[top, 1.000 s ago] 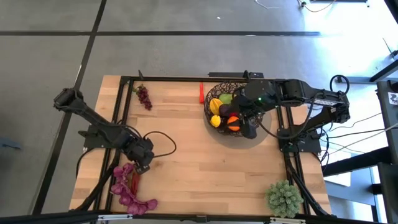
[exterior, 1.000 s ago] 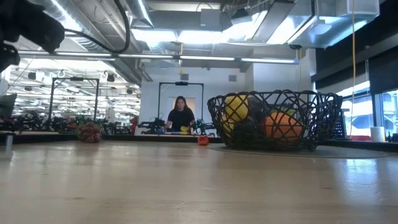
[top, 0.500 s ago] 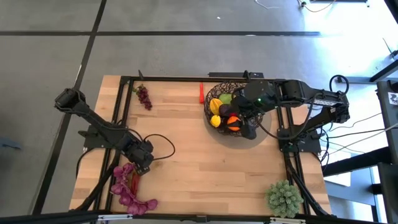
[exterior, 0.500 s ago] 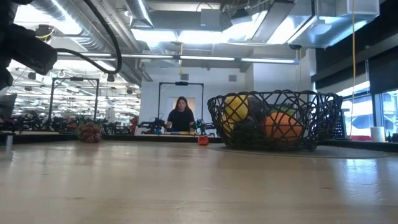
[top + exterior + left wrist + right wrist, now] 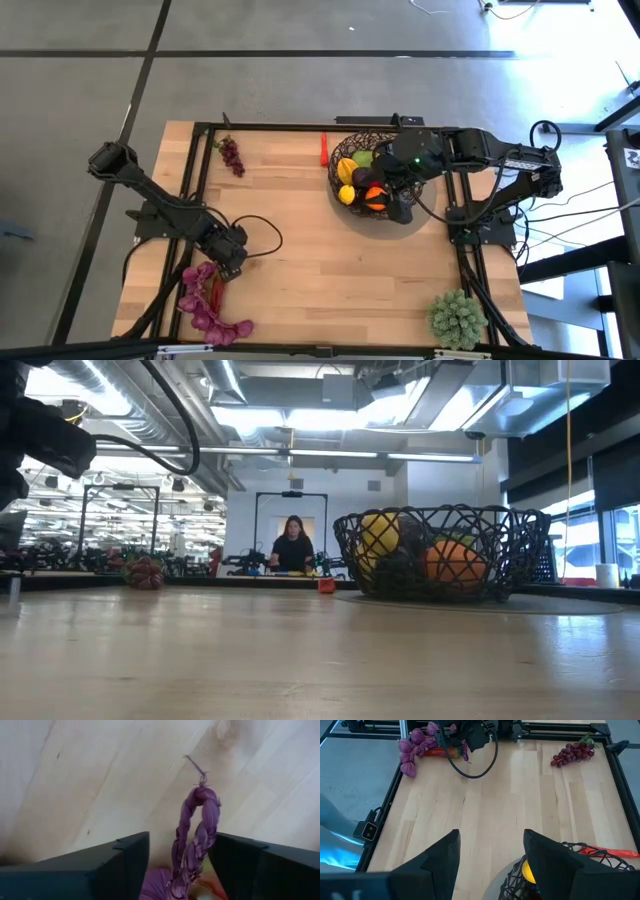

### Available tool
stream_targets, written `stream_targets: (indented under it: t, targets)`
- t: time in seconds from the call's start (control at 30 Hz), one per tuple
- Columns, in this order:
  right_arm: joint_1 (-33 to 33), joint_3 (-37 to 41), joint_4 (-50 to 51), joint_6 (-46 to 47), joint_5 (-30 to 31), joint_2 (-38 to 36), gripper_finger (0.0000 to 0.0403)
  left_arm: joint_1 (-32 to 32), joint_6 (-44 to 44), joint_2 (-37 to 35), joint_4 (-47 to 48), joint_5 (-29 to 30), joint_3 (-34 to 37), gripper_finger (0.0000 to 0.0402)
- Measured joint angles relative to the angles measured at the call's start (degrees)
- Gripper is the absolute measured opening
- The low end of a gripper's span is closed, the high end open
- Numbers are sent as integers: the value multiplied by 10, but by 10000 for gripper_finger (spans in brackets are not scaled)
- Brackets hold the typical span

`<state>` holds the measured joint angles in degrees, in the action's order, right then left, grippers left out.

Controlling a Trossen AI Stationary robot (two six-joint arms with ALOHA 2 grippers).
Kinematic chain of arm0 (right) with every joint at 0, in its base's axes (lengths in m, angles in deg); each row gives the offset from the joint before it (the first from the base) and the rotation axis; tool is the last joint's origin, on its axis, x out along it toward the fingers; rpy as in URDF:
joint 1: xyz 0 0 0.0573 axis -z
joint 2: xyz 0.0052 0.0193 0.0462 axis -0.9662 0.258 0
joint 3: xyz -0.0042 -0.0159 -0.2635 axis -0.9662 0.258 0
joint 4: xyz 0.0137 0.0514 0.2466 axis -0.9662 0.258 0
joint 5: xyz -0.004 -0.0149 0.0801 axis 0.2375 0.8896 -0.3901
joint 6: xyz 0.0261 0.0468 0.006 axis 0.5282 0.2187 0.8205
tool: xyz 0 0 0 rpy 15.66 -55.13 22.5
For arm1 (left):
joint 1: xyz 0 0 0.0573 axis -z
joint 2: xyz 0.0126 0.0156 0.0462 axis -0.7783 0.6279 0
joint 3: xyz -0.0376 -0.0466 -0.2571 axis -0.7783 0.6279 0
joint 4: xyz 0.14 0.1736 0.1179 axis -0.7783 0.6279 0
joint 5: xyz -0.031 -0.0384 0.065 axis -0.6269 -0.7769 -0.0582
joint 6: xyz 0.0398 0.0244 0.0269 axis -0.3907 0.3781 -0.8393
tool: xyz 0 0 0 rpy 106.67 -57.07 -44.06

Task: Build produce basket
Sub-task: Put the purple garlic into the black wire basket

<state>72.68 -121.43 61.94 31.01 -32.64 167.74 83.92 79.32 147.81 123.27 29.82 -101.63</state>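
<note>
Two arms show from above: the left gripper (image 5: 232,262) sits lower left over the string of purple bulbs (image 5: 205,305), while the right gripper (image 5: 392,200) hangs over the basket (image 5: 350,143) at upper centre-right. Low view: basket (image 5: 440,550) right of centre, orange (image 5: 452,565) inside. Left wrist: fingers (image 5: 110,865) partly open around the string's braided purple loop, grip uncertain. Right wrist: fingers (image 5: 440,855) spread, holding nothing.

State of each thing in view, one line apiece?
Basket: upright, partly filled with fruit.
String of purple bulbs: on the table, a strand between the left gripper fingers, jaws closing.
Purple grapes: loose on the table.
Red chilli: outside the basket.
Right gripper: open, empty, over the basket.
</note>
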Motion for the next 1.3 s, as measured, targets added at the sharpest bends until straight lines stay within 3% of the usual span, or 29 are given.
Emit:
stream_targets:
  t: [0.33, 0.4, 0.67, 0.97, 1.3]
  targets:
    - [0, 0, 0, 0, 0, 0, 215, 0, 0, 0, -9, 4, 0, 29]
    - [0, 0, 0, 0, 0, 0, 215, 0, 1, -1, -23, 4, -3, 13]
    - [0, 0, 0, 0, 0, 0, 215, 0, -32, -2, -18, 11, -88, 6]
    - [0, 0, 0, 0, 0, 0, 215, -11, -71, -2, 163, 80, -197, 4]
    - [0, 0, 0, 0, 0, -1, 215, -57, -176, -1, 271, 104, -343, 4]
